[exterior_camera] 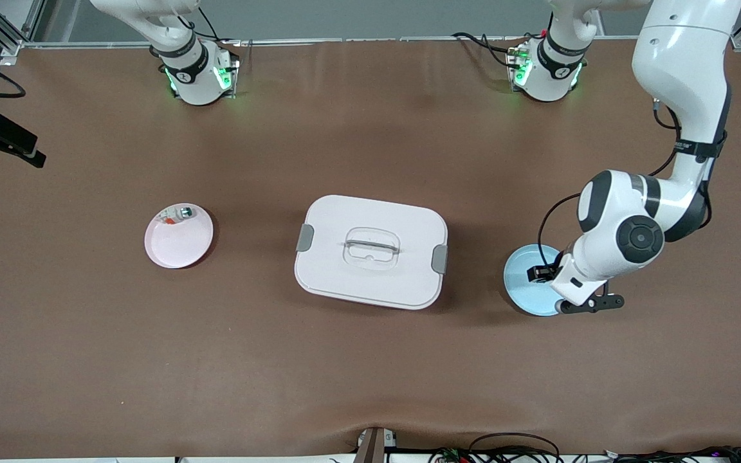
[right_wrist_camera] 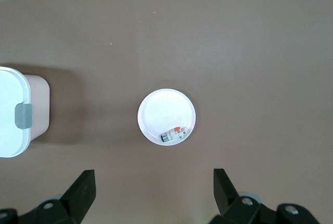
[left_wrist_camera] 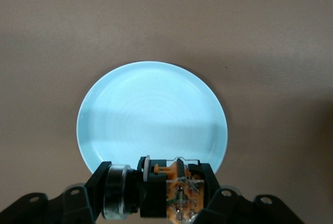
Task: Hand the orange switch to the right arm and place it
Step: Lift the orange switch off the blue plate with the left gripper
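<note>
Table: 2 plates | 1 box | left tool grips orange switch | right tool open

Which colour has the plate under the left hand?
Light blue. The plate shows best in the left wrist view, under the left hand.

Right gripper, jaws wide, hangs over white plate.
</note>
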Controlling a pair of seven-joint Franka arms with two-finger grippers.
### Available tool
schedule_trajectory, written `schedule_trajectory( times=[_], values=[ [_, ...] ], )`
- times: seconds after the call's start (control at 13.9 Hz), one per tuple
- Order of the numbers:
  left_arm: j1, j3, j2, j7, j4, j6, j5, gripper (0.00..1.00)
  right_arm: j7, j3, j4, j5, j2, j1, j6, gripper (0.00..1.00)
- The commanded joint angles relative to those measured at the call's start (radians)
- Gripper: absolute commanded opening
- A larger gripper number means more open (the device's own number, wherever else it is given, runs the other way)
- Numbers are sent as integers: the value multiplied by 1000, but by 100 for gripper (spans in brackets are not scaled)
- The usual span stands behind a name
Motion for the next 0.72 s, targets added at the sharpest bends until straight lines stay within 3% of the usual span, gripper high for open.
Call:
schedule_trajectory(
  times=[0.0,0.65],
  values=[
    [24,-8,-39,-6,25,-71,-59,43,4,2,-2,-10,-13,-4,-2,100],
    [110,-8,-186,-3,47,-282,-223,37,2,2,5,-13,-5,-9,-4,100]
  ],
)
